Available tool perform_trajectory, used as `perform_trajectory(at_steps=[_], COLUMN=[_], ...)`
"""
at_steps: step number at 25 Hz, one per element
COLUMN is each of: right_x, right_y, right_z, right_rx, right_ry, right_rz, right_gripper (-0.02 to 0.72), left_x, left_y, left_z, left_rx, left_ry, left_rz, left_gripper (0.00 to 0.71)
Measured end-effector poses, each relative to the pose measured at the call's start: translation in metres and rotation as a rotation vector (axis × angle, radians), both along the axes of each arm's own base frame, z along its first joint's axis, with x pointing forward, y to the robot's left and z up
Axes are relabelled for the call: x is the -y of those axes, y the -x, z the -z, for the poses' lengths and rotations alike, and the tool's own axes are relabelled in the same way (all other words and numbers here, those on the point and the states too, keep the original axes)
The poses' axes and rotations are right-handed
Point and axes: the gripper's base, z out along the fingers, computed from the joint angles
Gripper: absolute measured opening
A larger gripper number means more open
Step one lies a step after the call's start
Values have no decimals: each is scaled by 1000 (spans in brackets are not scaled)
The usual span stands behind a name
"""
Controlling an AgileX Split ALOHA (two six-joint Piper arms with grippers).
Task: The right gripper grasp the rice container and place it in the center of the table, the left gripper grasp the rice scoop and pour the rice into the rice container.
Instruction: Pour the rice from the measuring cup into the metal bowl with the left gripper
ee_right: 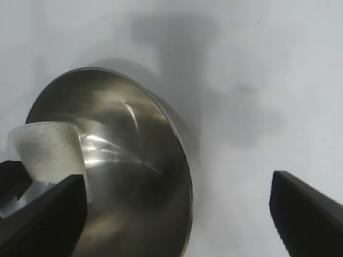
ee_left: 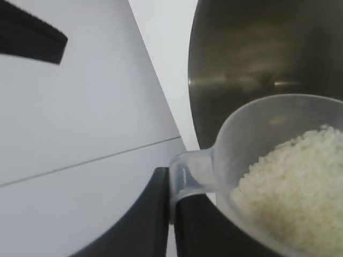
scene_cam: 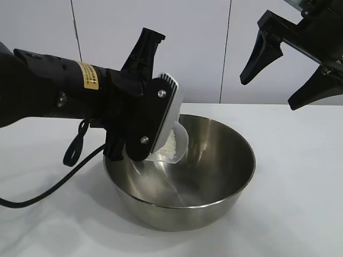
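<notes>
A robotics lab: bare white table (scene_cam: 300,176) against plain white wall panels (scene_cam: 193,48).

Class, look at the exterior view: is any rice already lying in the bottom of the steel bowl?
No. The steel bowl shows only bare shiny metal inside, while the rice sits in the tilted scoop.

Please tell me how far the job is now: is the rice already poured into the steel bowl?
Done: the rice container stands on the table, and the right gripper hangs off to the side of it with jaws open. In hand: the left gripper holds the rice scoop tilted over the bowl. Left: the rice sits in the scoop; none shows in the bowl.
</notes>
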Motion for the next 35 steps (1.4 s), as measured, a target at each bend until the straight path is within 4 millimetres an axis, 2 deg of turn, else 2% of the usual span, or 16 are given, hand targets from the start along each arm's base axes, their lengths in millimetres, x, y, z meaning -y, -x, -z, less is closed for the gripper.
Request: perform_trajectory(at_steps=[4, 8, 20, 27, 35], right_x=[0, 0, 1, 1, 1], right_y=[0, 1, 3, 3, 3], right_z=[0, 1, 2, 2, 2], right_rx=[-2, -14, -26, -27, -30], right_ry=[3, 6, 29, 29, 29], right_rz=[-3, -11, -29, -30, -31], right_gripper=[641, 641, 641, 641, 641], left_x=[5, 9, 16, 24, 24], left_y=[-2, -4, 3, -4, -5], left_z=[4, -1, -2, -13, -15], left_rx=[59, 141, 278, 348, 505], left_ry=[-41, -80, -189, -208, -322], left_rz=[54, 104, 288, 319, 382], left_gripper=[8, 8, 8, 8, 8])
